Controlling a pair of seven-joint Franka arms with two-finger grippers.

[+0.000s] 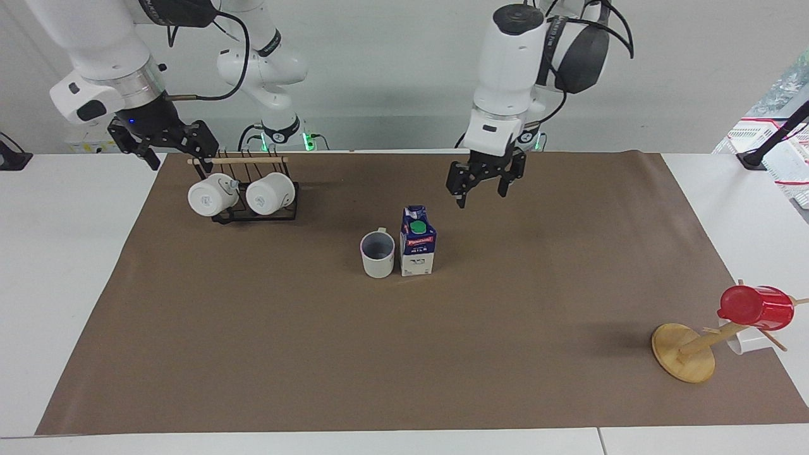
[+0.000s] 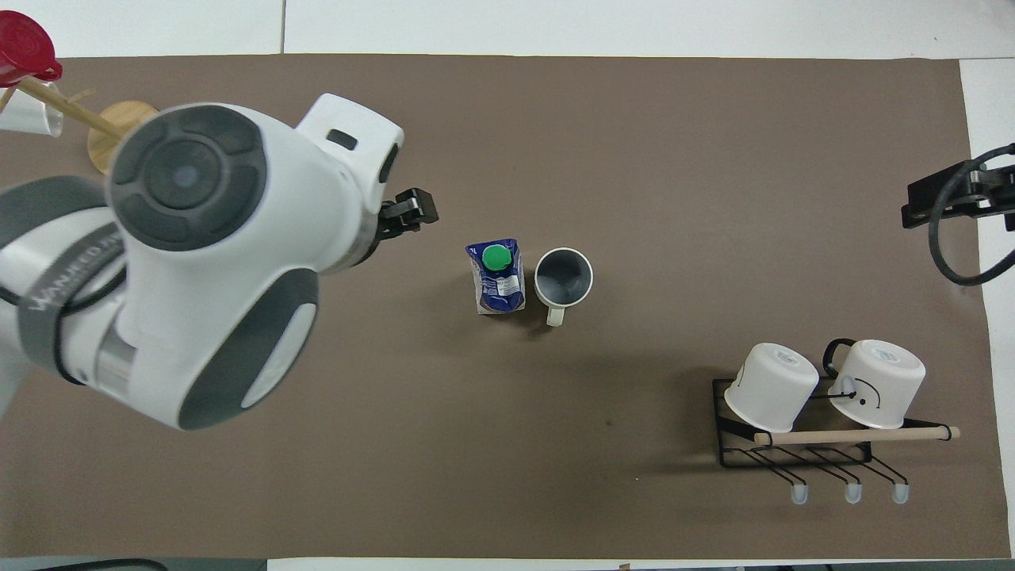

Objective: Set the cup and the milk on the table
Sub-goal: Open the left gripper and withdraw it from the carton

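Observation:
The off-white cup (image 1: pixel 378 254) stands upright on the brown sheet of the table (image 1: pixel 404 366), its handle toward the robots. The milk (image 1: pixel 417 243) stands upright right beside it, toward the left arm's end. Both also show in the overhead view: cup (image 2: pixel 563 277), milk (image 2: pixel 497 277), table (image 2: pixel 634 159). My left gripper (image 1: pixel 482 194) is open and empty, raised over the sheet beside the milk and apart from it; its tip shows in the overhead view (image 2: pixel 408 214). My right gripper (image 1: pixel 180 161) is open and waits over the sheet's edge by the mug rack (image 2: pixel 951 202).
A black wire rack (image 1: pixel 253 215) with two white mugs stands near the robots at the right arm's end (image 2: pixel 809 456). A wooden mug tree (image 1: pixel 686 354) holding a red cup (image 1: pixel 755 308) stands at the left arm's end, farther from the robots (image 2: pixel 107 151).

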